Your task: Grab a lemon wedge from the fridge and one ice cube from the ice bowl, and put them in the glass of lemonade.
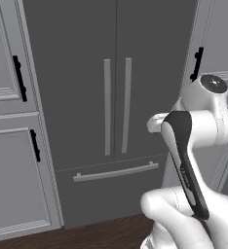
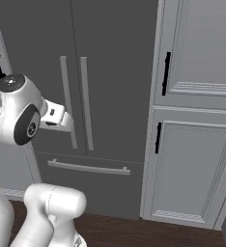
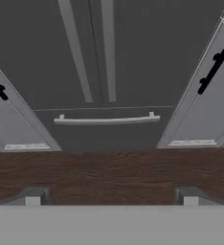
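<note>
The fridge [image 1: 82, 73] stands straight ahead, tall and dark grey, with both upper doors shut. Two long light grey vertical handles [image 1: 107, 107] meet at its centre seam, and a horizontal handle [image 1: 116, 172] crosses the lower drawer. The right base view shows the same fridge [image 2: 110, 43] behind my white arm. In the hand view my gripper [image 3: 111, 200] is open, its two fingertips [image 3: 32, 198] wide apart with nothing between them. It points down at the floor before the fridge [image 3: 133, 48] and its drawer handle [image 3: 106, 120]. The lemon wedge, ice cube, ice bowl and glass of lemonade are out of view.
Panelled grey cabinets with black handles flank the fridge on the left [image 1: 13, 160] and on the right [image 2: 192, 164]. Dark wooden floor [image 3: 109, 172] runs along the fridge's foot. My arm's elbow [image 1: 203, 112] rises in front of the fridge.
</note>
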